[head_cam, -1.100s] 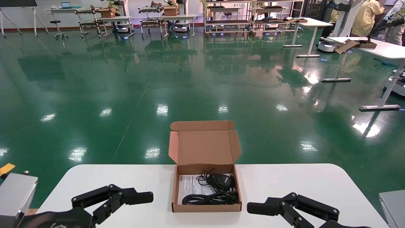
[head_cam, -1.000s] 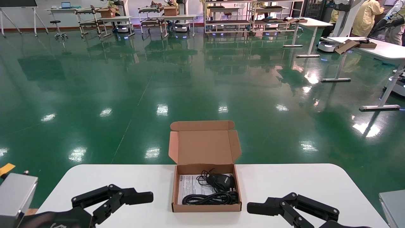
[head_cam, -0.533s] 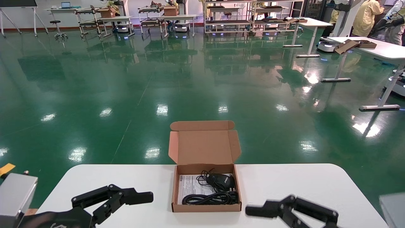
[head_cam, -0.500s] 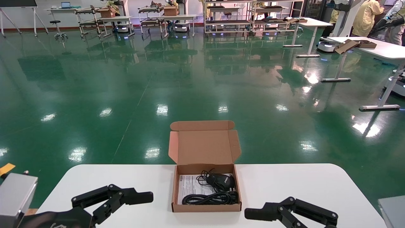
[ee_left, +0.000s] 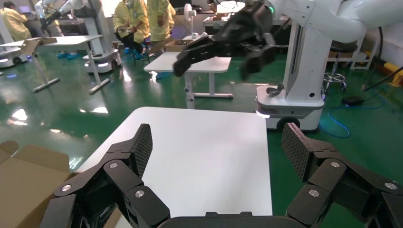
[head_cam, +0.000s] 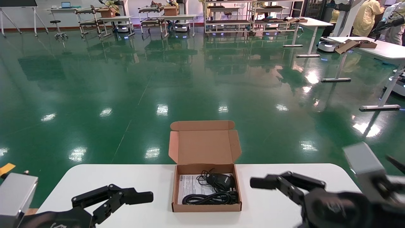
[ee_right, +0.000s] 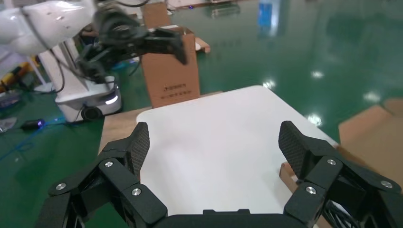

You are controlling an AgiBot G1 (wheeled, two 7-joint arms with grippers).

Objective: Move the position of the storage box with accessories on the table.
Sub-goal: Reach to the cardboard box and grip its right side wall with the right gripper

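The storage box [head_cam: 205, 207] sits open at the middle of the white table [head_cam: 110, 175], its lid [head_cam: 204, 145] standing up at the far side. Inside lie the accessories: a black power adapter, a coiled black cable [head_cam: 207, 198] and a white sheet [head_cam: 189, 185]. My left gripper [head_cam: 126, 201] hovers open to the box's left, near the front edge. My right gripper [head_cam: 278, 186] is open and raised just right of the box, touching nothing. In the right wrist view, the right gripper [ee_right: 215, 142] has a box corner [ee_right: 286, 172] beside one finger. The left gripper [ee_left: 218, 145] holds nothing.
Green floor lies beyond the table's far edge [head_cam: 202, 164]. A tall brown carton [ee_right: 173, 71] stands off the table's left end. A white robot base [ee_left: 294, 95] stands off its right end. Other desks and people are far off.
My right gripper has moved forward a little, staying raised just right of the box. The left gripper and the box have not moved.
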